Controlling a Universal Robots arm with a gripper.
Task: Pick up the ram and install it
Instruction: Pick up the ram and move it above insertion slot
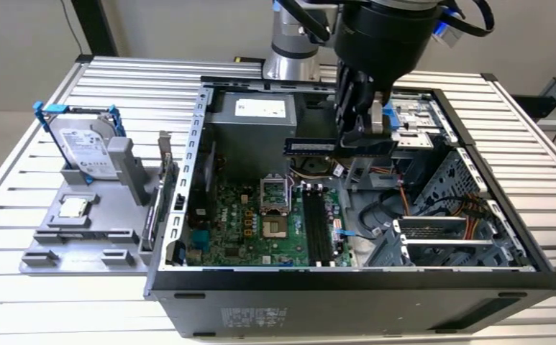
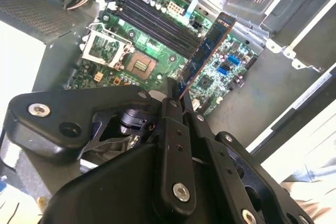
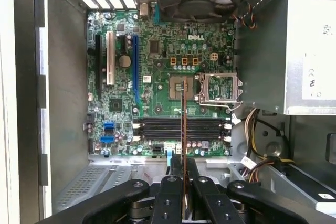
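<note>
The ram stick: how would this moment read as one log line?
pincer: shut on ram | ram: held over motherboard, not in memory slots

The ram (image 3: 183, 124) edge-on, pinched in the claw (image 3: 183, 163), over black memory slots (image 3: 157, 128) on the green motherboard (image 3: 157, 77).

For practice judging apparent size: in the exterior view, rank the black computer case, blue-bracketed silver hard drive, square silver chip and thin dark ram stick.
1. Black computer case
2. Silver hard drive
3. Unranked: thin dark ram stick looks longer, square silver chip wider.
</note>
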